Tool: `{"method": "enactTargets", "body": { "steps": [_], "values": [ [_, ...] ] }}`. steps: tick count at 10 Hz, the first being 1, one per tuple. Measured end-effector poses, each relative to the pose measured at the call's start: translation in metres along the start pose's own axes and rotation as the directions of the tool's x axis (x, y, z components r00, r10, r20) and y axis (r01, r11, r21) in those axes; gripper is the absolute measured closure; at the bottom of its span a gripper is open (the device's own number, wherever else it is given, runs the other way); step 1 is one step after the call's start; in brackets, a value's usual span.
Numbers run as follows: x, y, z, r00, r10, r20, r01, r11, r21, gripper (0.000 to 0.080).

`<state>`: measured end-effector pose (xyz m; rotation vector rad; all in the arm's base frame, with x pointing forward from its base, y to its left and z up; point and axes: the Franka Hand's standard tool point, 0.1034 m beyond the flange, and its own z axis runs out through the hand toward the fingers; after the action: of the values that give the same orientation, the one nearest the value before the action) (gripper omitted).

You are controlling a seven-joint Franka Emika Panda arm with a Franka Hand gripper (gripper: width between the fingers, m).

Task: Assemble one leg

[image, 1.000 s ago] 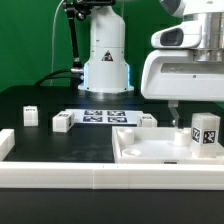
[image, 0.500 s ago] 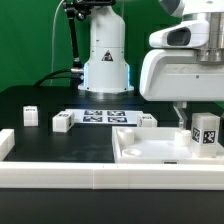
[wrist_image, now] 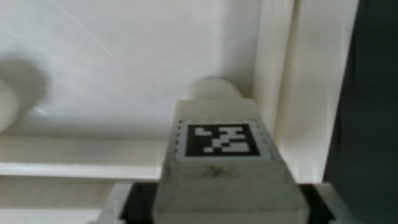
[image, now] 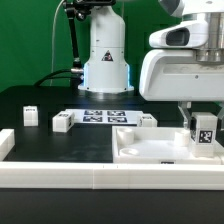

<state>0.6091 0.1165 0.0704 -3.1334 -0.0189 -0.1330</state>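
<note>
The leg (image: 205, 130) is a small white upright block with a black-and-white tag. It stands over the right end of the large flat white rimmed panel (image: 140, 155). My gripper (image: 203, 126) is shut on the leg from above. One finger (image: 188, 120) shows against the leg's side on the exterior view's left. In the wrist view the leg (wrist_image: 222, 150) fills the space between the dark pads (wrist_image: 143, 200) of my gripper (wrist_image: 222, 202), with the panel (wrist_image: 107, 90) beyond. I cannot tell whether the leg rests on the panel.
Three more small white blocks (image: 30, 115), (image: 63, 122), (image: 148, 120) stand on the black table. The marker board (image: 103, 116) lies in front of the robot base (image: 105, 62). A white wall (image: 60, 180) runs along the front edge.
The visible finger has moved toward the exterior view's right until it meets the leg's side. The leg and the gripper body have barely shifted.
</note>
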Motion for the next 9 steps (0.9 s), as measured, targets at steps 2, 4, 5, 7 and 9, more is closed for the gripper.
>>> {"method": "enactTargets", "body": {
  "steps": [2, 4, 5, 7, 9],
  "values": [
    [0.0, 0.0008, 0.0, 0.99, 0.138, 0.0, -0.138, 0.99, 0.001, 0.0511],
    [-0.0002, 0.0017, 0.0003, 0.957, 0.291, -0.001, -0.291, 0.957, 0.0, 0.0509],
    [-0.002, -0.0031, 0.0008, 0.911, 0.412, 0.001, -0.412, 0.911, 0.0, 0.0509],
    [-0.0014, -0.0034, 0.0009, 0.832, 0.555, -0.009, -0.555, 0.832, 0.005, 0.0509],
    [-0.0016, -0.0035, 0.0009, 0.694, 0.719, -0.011, -0.719, 0.695, 0.006, 0.0509]
  ]
}}
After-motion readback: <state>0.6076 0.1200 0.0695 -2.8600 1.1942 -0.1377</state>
